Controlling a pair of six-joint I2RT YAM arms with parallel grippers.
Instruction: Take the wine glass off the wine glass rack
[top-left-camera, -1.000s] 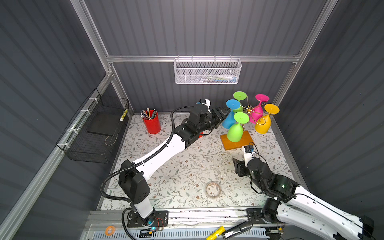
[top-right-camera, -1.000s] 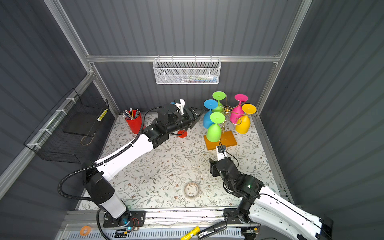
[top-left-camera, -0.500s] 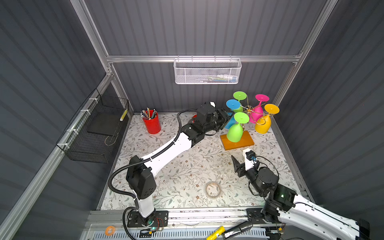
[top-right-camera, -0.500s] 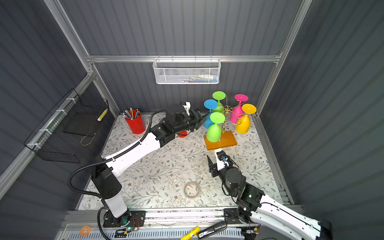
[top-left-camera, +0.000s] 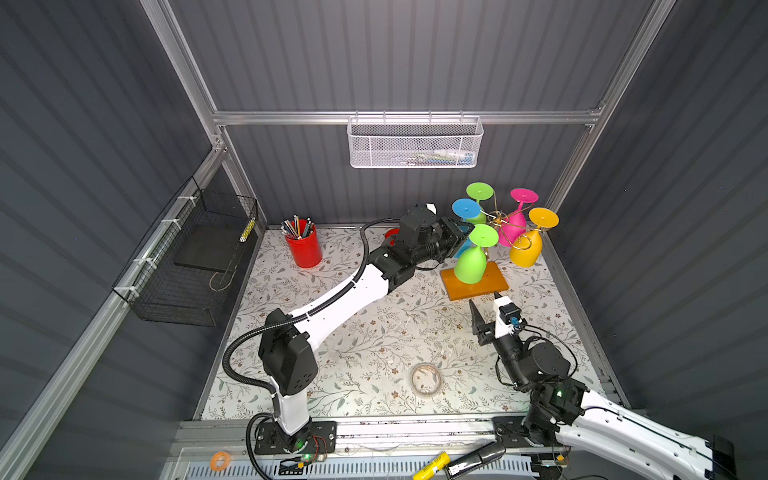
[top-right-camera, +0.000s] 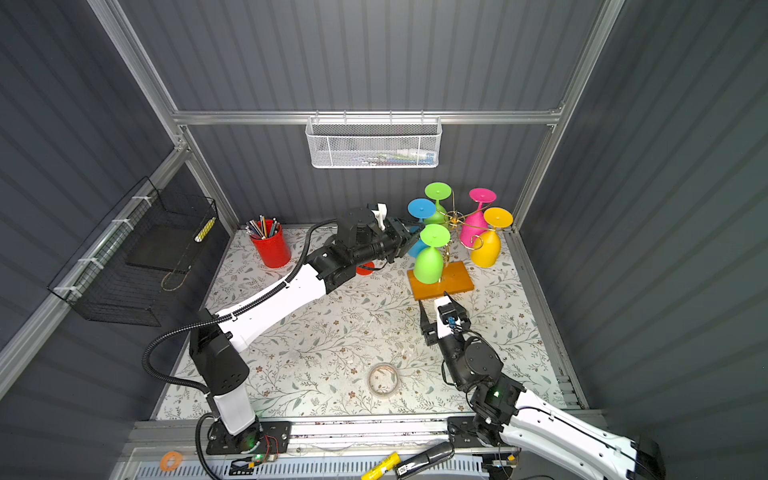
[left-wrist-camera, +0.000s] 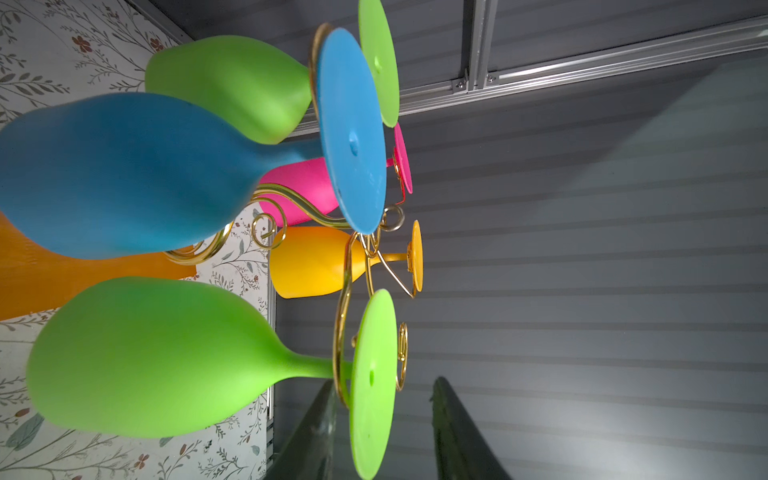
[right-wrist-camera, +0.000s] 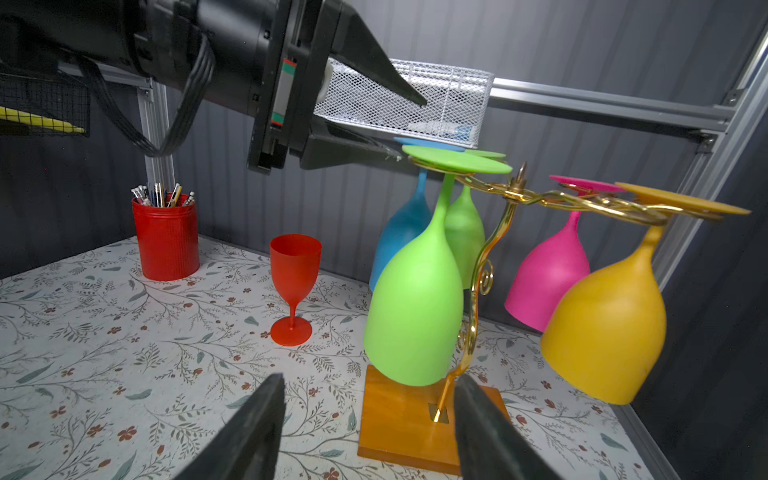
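Note:
The wine glass rack, gold wire on an orange wooden base, stands at the back right. Several wine glasses hang upside down from it: blue, pink, yellow and two green. My left gripper is open, its jaws straddling the foot disc of the nearer green wine glass, with a gap on one side. My right gripper is open and holds nothing, raised in front of the wooden base.
A red wine glass stands upright on the floral table, left of the rack. A red pencil cup is at the back left. A white mesh basket hangs above, a black wire basket on the left wall. A tape roll lies in front.
My left gripper has reached right to the nearer green glass and narrowed its jaws around the foot. The right gripper has shifted slightly in front of the base, still equally open.

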